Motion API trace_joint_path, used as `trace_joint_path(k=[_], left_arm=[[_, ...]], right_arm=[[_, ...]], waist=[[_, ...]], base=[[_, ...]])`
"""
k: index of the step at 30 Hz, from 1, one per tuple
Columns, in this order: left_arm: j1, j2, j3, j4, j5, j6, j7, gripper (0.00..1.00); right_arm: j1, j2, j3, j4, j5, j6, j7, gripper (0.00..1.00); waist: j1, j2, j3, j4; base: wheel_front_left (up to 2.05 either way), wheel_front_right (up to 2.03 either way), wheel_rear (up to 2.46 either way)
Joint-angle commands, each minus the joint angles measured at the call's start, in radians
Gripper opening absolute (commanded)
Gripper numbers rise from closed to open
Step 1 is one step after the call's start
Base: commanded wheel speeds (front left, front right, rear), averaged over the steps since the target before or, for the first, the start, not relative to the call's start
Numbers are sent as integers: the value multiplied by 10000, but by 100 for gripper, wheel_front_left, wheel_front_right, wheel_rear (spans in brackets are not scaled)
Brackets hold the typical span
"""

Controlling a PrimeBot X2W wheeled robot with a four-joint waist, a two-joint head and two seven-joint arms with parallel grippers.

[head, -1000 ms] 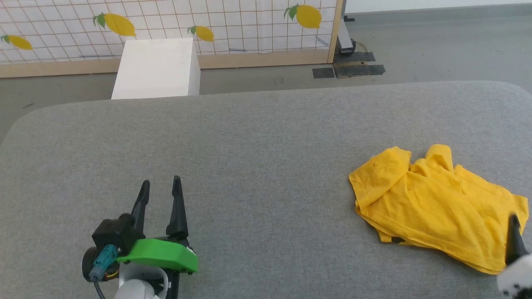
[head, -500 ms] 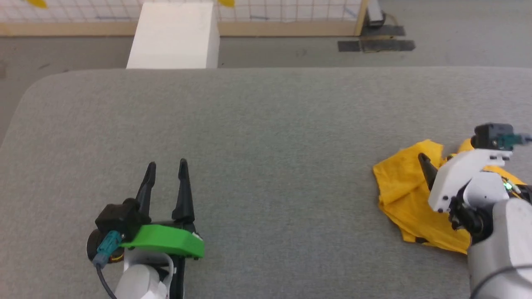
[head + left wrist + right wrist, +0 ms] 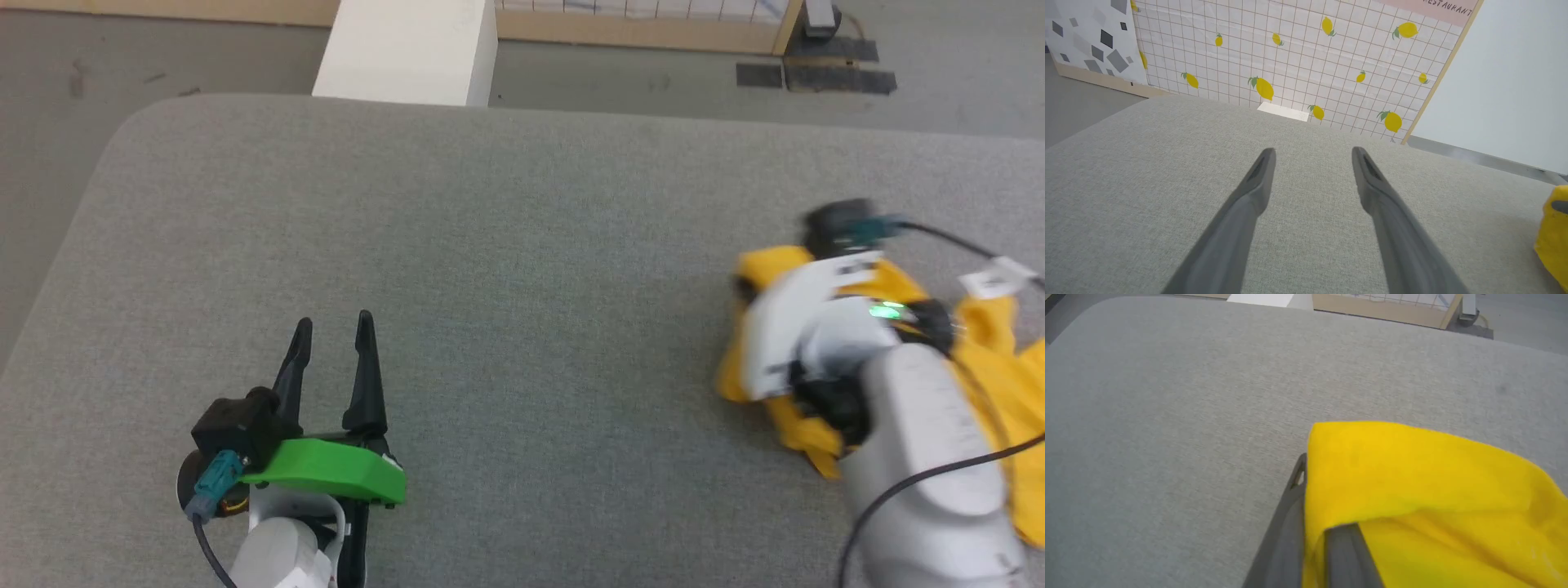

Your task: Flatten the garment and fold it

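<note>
The garment (image 3: 992, 327) is a crumpled yellow T-shirt lying at the right side of the grey padded surface (image 3: 522, 204); its print is hidden. My right gripper (image 3: 747, 287) reaches over it to its left edge, blurred by motion. In the right wrist view the two fingers stand close together, with a fold of the garment (image 3: 1412, 469) pinched between them and draped over one tip, so the right gripper (image 3: 1312, 539) is shut on it. My left gripper (image 3: 335, 320) rests open at the lower left, nothing between its fingers (image 3: 1257, 179). The garment's edge (image 3: 1553, 232) shows at the far right there.
A white box (image 3: 408, 49) stands on the floor beyond the surface's far edge. Behind it is a lemon-print screen (image 3: 1306, 53) in a wooden frame. Black tape patches (image 3: 816, 75) mark the floor at the back right. The surface's left corner is rounded.
The camera has tilted down and shifted. My right arm has swung in from the lower right across the garment to its left edge and closed on a fold. The left gripper has stayed put.
</note>
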Motion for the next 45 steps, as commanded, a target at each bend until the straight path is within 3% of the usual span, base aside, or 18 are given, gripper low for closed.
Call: trace_joint_path(k=[1, 7, 10, 11, 12, 13, 18, 25, 29, 33, 39, 45], left_arm=[[-31, -24, 24, 12, 35, 40, -47, 100], [249, -24, 224, 30, 144, 50, -47, 100], [343, -24, 316, 36, 172, 29, -47, 100], [373, -24, 345, 33, 182, 21, -47, 100], [396, -24, 358, 23, 184, 23, -47, 100], [426, -24, 365, 13, 185, 24, -47, 100], [497, -24, 393, 57, 190, -28, -47, 100], [607, -24, 198, 132, 216, -109, -47, 100], [642, -24, 81, 127, 291, -160, -47, 100], [545, -24, -244, 230, 408, -293, -47, 100], [-87, -24, -1433, 1233, 816, -685, 330, 100], [-1631, -16, -2632, 2623, 1269, -998, 2572, 100]], right_arm=[[192, 30, 872, -380, 362, -13, -220, 0], [1598, 30, 4418, -1988, 1240, -13, 34, 0], [2410, 30, 5426, -2247, 1365, -13, 573, 0], [2695, 30, 5610, -2264, 1353, -13, 770, 13], [2887, 9, 5707, -2280, 1304, -13, 877, 52], [3109, -6, 5700, -2309, 1268, -13, 946, 100], [3696, 8, 4725, -3126, 1154, -13, -16, 100], [4520, 26, 1682, -4942, 998, -13, -2924, 100], [5031, 27, -133, -5024, 706, -13, -4055, 100], [5398, 28, -1319, -4455, 493, -13, -4707, 100], [5573, 29, -1860, -3709, 592, -13, -5033, 100], [5375, 29, -1623, -3559, 782, -13, -5108, 100]], waist=[[0, 0, -332, -2], [0, 0, -783, -122], [0, 0, -894, -186], [0, 0, -918, -210], [0, 0, -933, -233], [0, 0, -944, -265], [0, 0, -980, -489], [0, 0, -1152, -883], [0, 0, -1181, -1203], [0, 0, -1149, -1512], [0, 0, -1042, -1994], [0, 0, -780, -2358]], base=[[0, 0, 0], [0, 0, 0], [0, 0, 0], [0, 0, 0], [0, 0, 0], [0, 0, 0], [0, 0, 0], [0, 0, 0], [0, 0, 0], [0, 0, 0], [0, 0, 0], [0, 0, 0]])
